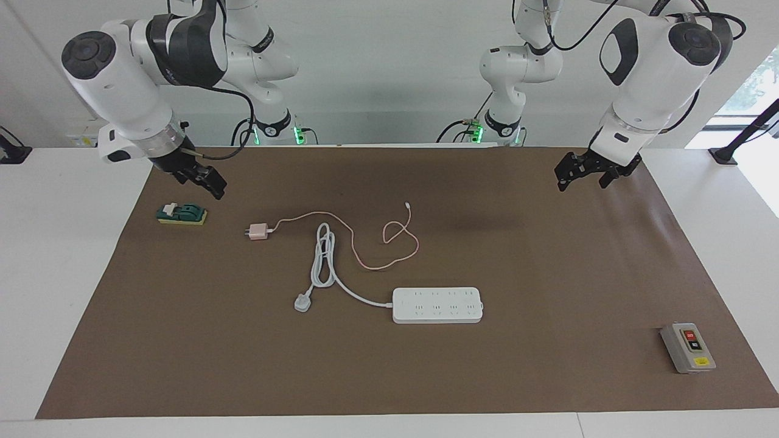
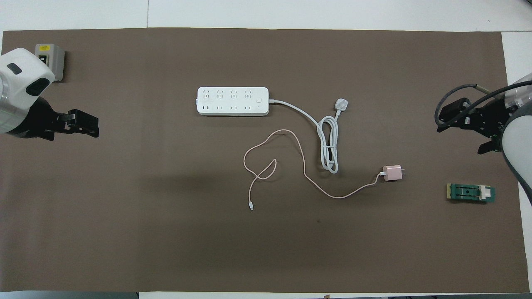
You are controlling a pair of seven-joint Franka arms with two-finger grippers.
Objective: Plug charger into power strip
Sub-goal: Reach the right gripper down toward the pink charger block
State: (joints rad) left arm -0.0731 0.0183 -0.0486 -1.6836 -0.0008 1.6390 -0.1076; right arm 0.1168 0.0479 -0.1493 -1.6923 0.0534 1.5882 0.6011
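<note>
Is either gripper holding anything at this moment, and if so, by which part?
Nothing is held. The left gripper and right gripper both hang open over the mat; the charger and power strip lie untouched.

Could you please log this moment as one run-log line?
stage: not started | charger: on mat, unplugged | power strip: untouched | left hand: open, raised | right hand: open, raised

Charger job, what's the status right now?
Left claw and right claw open, empty, up over the mat. Charger unplugged, nearer the robots than the power strip. Nothing blocking.
</note>
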